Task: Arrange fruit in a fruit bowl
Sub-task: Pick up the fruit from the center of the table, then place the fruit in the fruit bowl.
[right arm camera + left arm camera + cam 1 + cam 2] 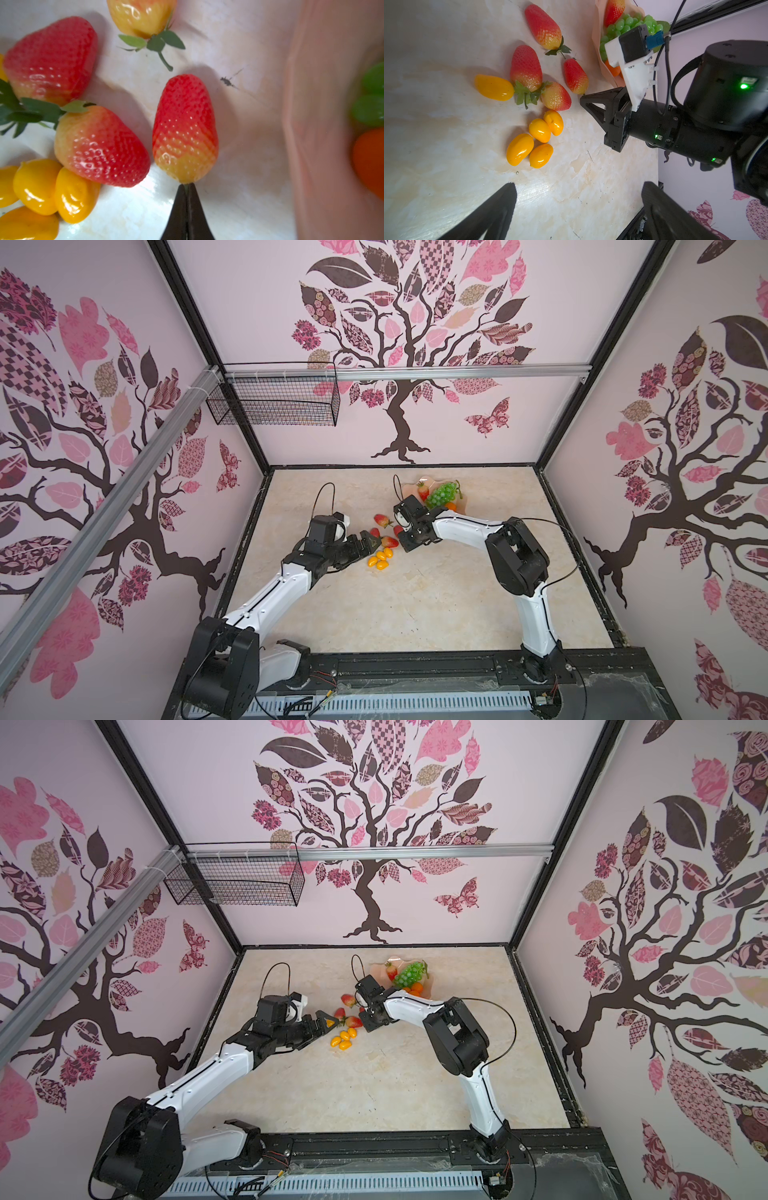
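Observation:
The peach-pink fruit bowl [426, 480] stands at the back of the table. It holds a green grape bunch [442, 494], a strawberry [423, 490] and a tangerine [451, 506]. Several strawberries [526, 66] and yellow tomatoes [539, 129] lie on the table between the arms. My right gripper [187, 186] is shut, its tips pinching the green stem end of one strawberry [185, 128] beside the bowl's rim [311, 124]. My left gripper [579, 195] is open with nothing between its fingers, a little short of the tomatoes.
A black wire basket [274, 400] hangs from the aluminium rail on the back wall. Patterned walls close in the table on three sides. A black rail [415, 668] with both arm bases runs along the front edge.

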### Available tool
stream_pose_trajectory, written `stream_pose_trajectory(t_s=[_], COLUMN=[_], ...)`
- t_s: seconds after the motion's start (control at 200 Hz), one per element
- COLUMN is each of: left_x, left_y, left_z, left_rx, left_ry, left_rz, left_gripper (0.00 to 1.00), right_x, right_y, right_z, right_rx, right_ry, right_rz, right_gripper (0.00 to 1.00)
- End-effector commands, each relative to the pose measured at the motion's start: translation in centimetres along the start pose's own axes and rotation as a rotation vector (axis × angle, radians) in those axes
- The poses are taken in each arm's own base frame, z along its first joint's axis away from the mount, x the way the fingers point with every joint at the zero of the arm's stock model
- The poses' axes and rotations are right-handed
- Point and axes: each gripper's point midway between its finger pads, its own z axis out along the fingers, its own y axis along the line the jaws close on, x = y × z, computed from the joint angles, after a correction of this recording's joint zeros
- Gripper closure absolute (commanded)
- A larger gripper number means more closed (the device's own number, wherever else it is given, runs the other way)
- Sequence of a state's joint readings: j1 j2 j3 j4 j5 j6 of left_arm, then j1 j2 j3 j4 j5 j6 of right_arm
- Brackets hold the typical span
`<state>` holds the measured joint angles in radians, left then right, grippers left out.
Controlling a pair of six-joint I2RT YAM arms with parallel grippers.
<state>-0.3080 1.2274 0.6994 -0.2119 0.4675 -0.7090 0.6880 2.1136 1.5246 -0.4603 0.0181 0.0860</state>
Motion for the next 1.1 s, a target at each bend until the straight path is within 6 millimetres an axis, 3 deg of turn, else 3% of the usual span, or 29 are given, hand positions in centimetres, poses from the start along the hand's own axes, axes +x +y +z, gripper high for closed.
stream_pose_trajectory(t_s=[0.0, 0.315, 0.465, 0.575, 0.745, 1.095], left_x=[-2.0, -5.2, -7.0, -8.2, -9.4, -9.7], left_y=[-1.8, -4.4, -5.7, -6.6, -7.6, -8.5], left_z=[-1.1, -2.0, -1.7, -1.2, 0.5, 3.2], left_rx=[0.02, 0.069, 0.08, 0.092, 0.094, 0.079], left_ry=[-0.064, -0.165, -0.184, -0.194, -0.176, -0.127], left_rz=[0.052, 0.094, 0.101, 0.103, 0.106, 0.114], left_gripper=[0.02, 0.02, 0.02, 0.02, 0.02, 0.02], right_x=[-1.7, -4.0, -6.2, -7.5, -8.8, -9.8], right_y=[0.6, 0.3, -1.5, -3.6, -6.3, -7.9], right_z=[-4.2, -11.2, -14.6, -15.9, -14.9, -9.3], right_rx=[-0.033, -0.103, -0.148, -0.136, -0.055, 0.015], right_ry=[-0.078, -0.244, -0.356, -0.423, -0.419, -0.313], right_rz=[0.022, 0.097, 0.193, 0.259, 0.309, 0.352], right_gripper=[1.0, 1.0, 1.0, 1.0, 1.0, 1.0])
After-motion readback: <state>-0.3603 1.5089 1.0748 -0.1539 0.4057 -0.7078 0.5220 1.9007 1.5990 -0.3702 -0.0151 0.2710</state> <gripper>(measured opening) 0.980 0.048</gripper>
